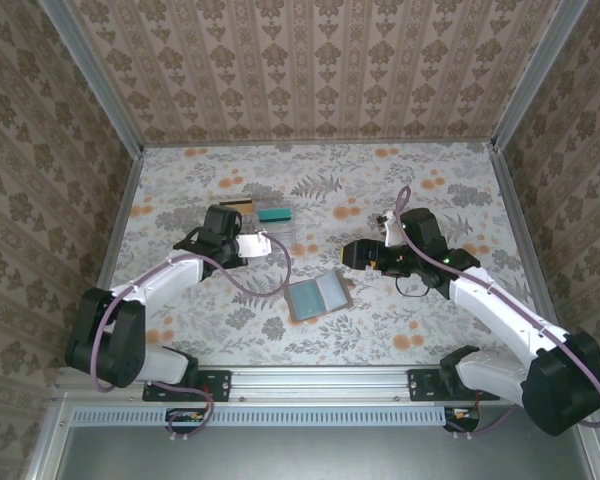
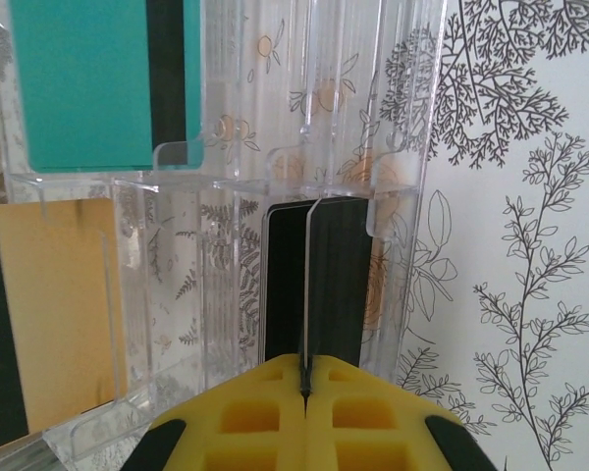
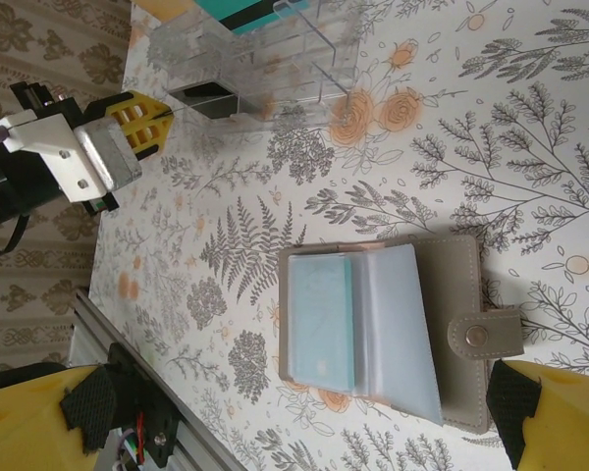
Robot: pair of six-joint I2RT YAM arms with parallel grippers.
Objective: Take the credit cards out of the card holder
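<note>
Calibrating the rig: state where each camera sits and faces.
Top external: above and behind, looking down on the floral table; both arms show.
Left wrist: along the shut left gripper pinching a black card in the clear plastic tray.
Right wrist: down on the open grey-brown card holder; open right gripper frames it.
Shared: top and right wrist show card holder and tray.

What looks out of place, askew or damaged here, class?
Nothing is damaged or spilled. The grey-brown bifold card holder lies open at a slant in the top view. The left gripper is shut on a thin black card at the clear plastic tray.
</note>
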